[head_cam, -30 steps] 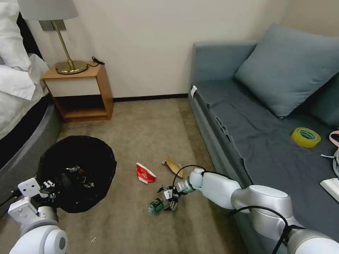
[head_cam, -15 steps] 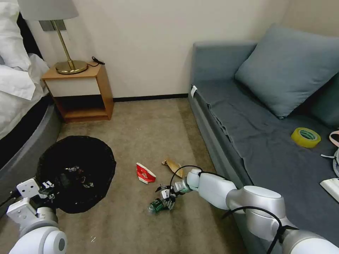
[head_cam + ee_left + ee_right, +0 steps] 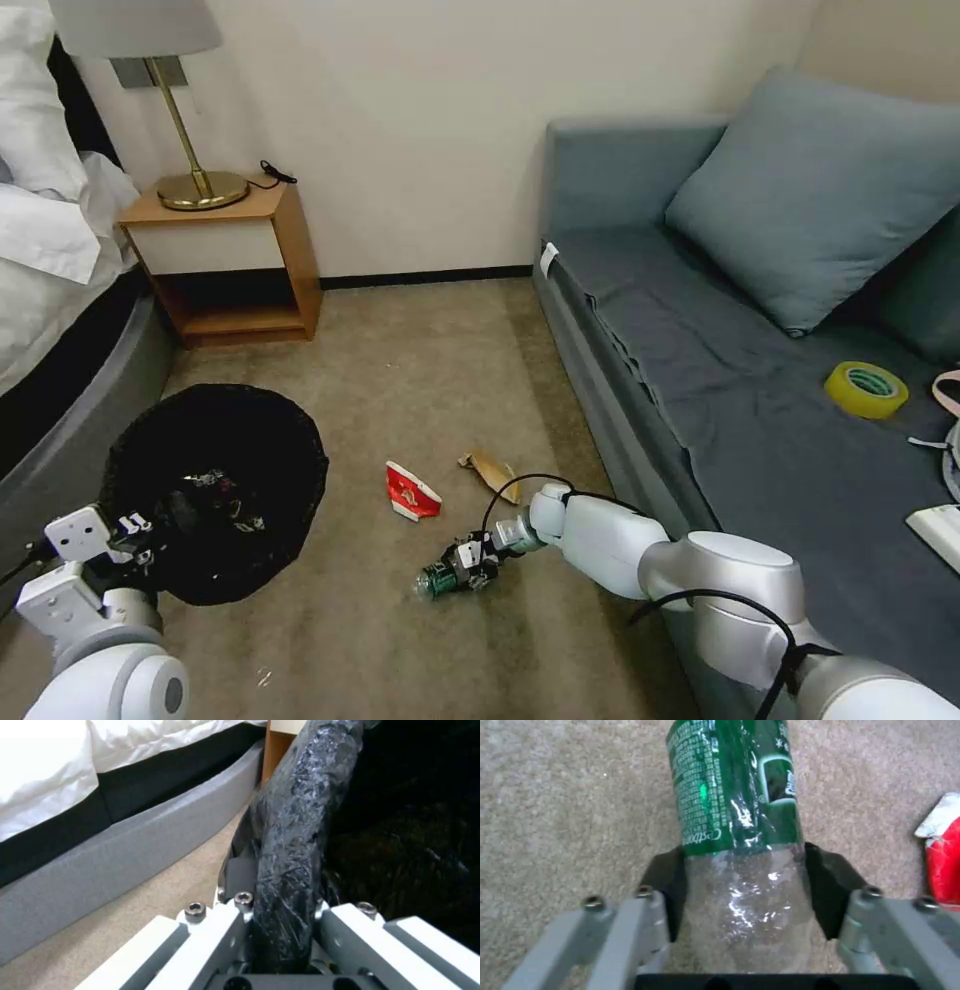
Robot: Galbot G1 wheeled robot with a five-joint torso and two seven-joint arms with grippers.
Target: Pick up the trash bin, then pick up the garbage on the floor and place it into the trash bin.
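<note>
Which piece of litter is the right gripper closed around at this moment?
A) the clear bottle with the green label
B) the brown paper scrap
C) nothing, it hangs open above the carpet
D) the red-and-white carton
A: in the right wrist view the right gripper has a black pad pressed against each side of the bottle on the carpet, while the carton and the paper scrap lie apart from it.

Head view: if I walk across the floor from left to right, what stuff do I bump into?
trash bin held at its rim by the left gripper → red-and-white carton → bottle between the fingers of the right gripper → brown paper scrap → sofa
</note>
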